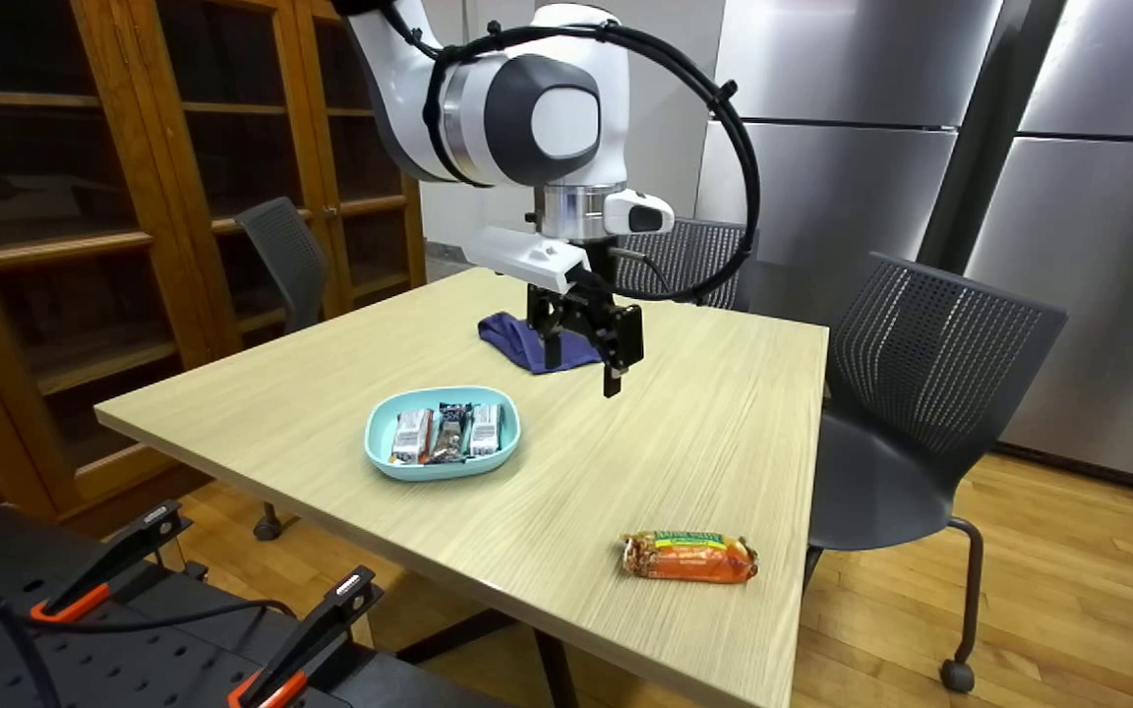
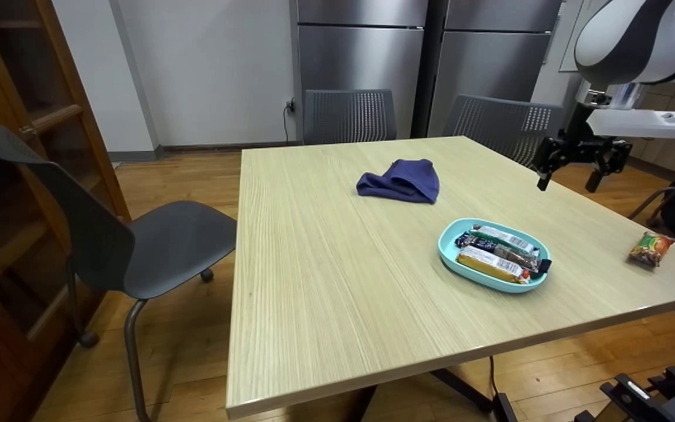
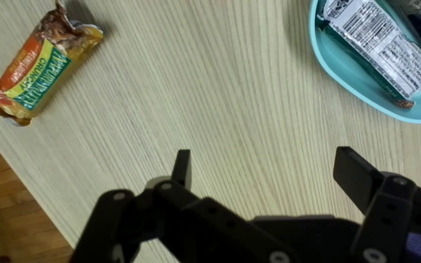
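The arm (image 1: 614, 128) was smooth, rounded and glossy white. A dark grey panel (image 1: 507, 113) curved around a pale, round-cornered cap (image 1: 565, 123), and beside it ran a silvery band (image 1: 458, 108). The arm also had a shiny metal cuff (image 1: 576, 211), a small white, black-faced pod (image 1: 639, 213) and a long, flat white housing (image 1: 527, 258). Thick black cable (image 1: 749, 167) made a wide loop off the arm, gathered by black ties (image 1: 727, 89). The gripper (image 1: 582, 369) was black throughout, its jointed links (image 3: 203, 212) dotted with round, silvery screw heads (image 3: 279, 256); the fingers (image 3: 355, 179) ended in plain, blunt blocks.
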You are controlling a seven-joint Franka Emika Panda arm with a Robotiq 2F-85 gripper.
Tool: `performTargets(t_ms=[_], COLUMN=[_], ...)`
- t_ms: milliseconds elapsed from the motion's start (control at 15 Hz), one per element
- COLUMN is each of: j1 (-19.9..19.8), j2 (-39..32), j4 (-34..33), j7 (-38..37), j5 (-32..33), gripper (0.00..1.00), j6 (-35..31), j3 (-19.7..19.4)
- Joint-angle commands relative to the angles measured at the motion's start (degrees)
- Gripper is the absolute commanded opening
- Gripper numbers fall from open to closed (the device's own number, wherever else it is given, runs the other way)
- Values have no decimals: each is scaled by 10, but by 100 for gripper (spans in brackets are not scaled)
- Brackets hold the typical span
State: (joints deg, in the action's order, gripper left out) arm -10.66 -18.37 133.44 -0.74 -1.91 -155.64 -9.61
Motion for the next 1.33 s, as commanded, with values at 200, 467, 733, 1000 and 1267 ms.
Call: performTargets(t_ms=[200,467,733,1000,1267], j1=[-4,-39,-49,-62,-76], j2=[4,19,14,7,-4], j4=[11,33,45,45,43], j7=[1,42,22,18,9], j5=[-2,-48,-42,-48,-53], gripper=[100,100,100,100,100], j6=[-3,9,0,0,2], j3=[-4,6,-18,-36,-53])
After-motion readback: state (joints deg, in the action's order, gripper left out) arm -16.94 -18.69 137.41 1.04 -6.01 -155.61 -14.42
